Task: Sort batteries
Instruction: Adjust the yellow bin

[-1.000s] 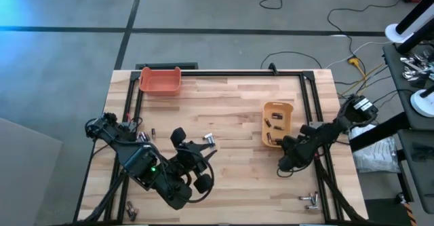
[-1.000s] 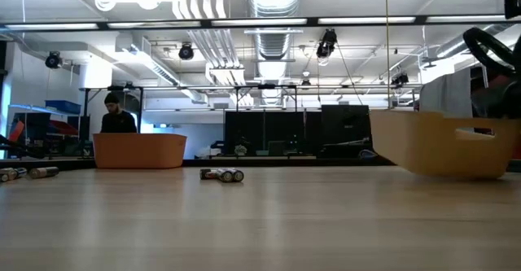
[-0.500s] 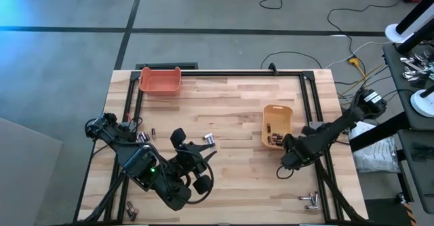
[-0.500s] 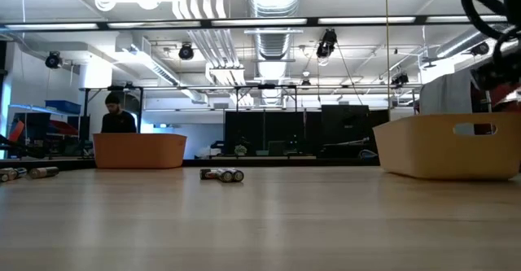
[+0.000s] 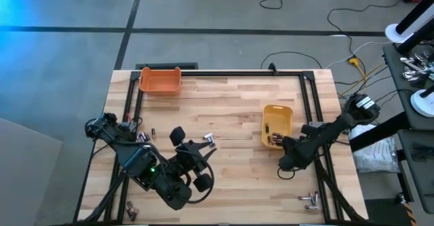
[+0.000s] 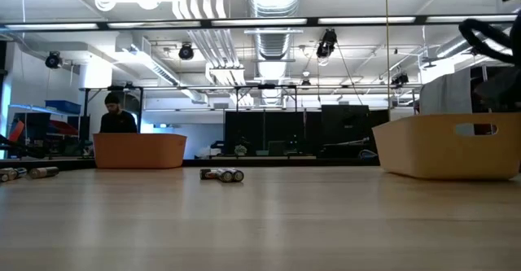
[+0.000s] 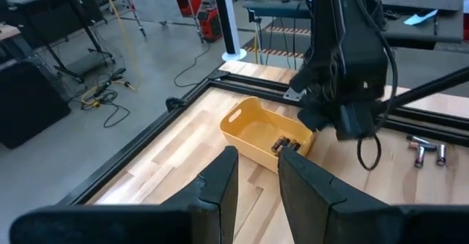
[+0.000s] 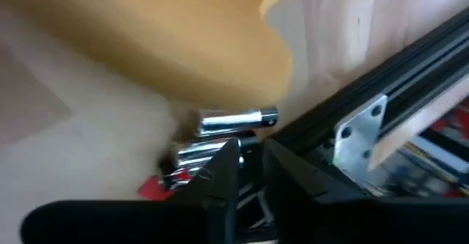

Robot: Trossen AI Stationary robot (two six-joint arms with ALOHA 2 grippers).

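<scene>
The right gripper [image 5: 288, 159] is seen low beside the yellow bin [image 5: 277, 125], near the desk's right edge; its fingers [image 8: 220, 172] are nearly closed, nothing visibly held. Silvery batteries [image 8: 236, 120] lie just ahead of them. More batteries [image 5: 272, 139] lie inside the bin. The left gripper [image 7: 255, 163], narrowly parted and empty, waits high above the table, just left of the middle.

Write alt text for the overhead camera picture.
Two dark robot arms work over a wooden table; the right end effector sits beside a yellow bin holding batteries. An orange bin stands at the far left.
</scene>
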